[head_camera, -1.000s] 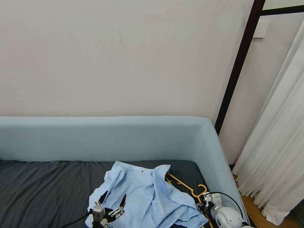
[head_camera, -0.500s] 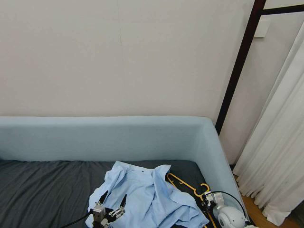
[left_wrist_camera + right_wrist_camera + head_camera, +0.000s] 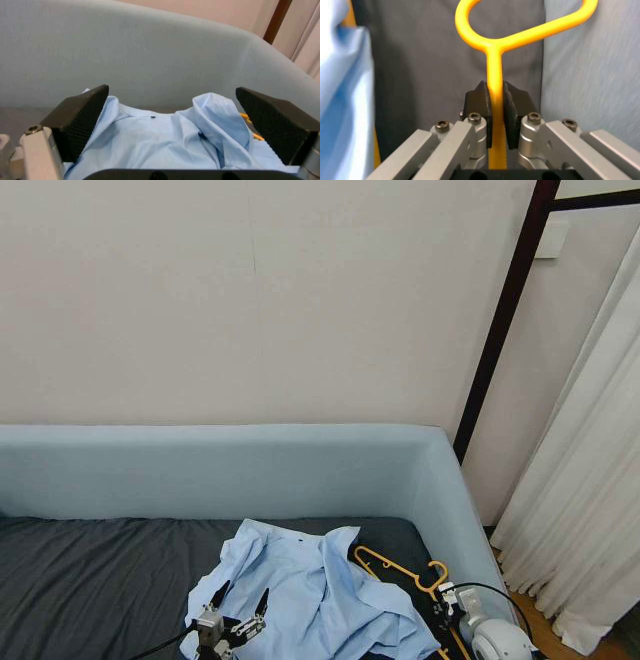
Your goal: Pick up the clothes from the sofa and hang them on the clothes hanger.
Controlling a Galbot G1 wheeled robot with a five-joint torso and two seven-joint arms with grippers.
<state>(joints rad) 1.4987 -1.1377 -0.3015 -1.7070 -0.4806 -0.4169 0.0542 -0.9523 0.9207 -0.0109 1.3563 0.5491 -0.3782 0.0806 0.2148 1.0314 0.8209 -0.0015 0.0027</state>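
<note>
A light blue shirt point(image 3: 305, 595) lies crumpled on the sofa's dark grey seat point(image 3: 90, 580), and it spreads below the open fingers in the left wrist view point(image 3: 165, 142). My left gripper point(image 3: 240, 608) hovers open over the shirt's near left edge. A yellow hanger point(image 3: 395, 568) lies at the shirt's right side, partly under the cloth. My right gripper point(image 3: 495, 108) is shut on the hanger's near shoulder bar, just beside its hook. In the head view the right gripper point(image 3: 447, 598) sits by the sofa's right arm.
The sofa's light blue back point(image 3: 220, 470) and right arm point(image 3: 450, 510) wall in the seat. A dark pole point(image 3: 505, 310) stands behind the right corner, with white curtains point(image 3: 590, 500) beyond it. Bare seat cushion extends to the left.
The right gripper has moved up a little with the yellow hanger. The left gripper has stayed in place.
</note>
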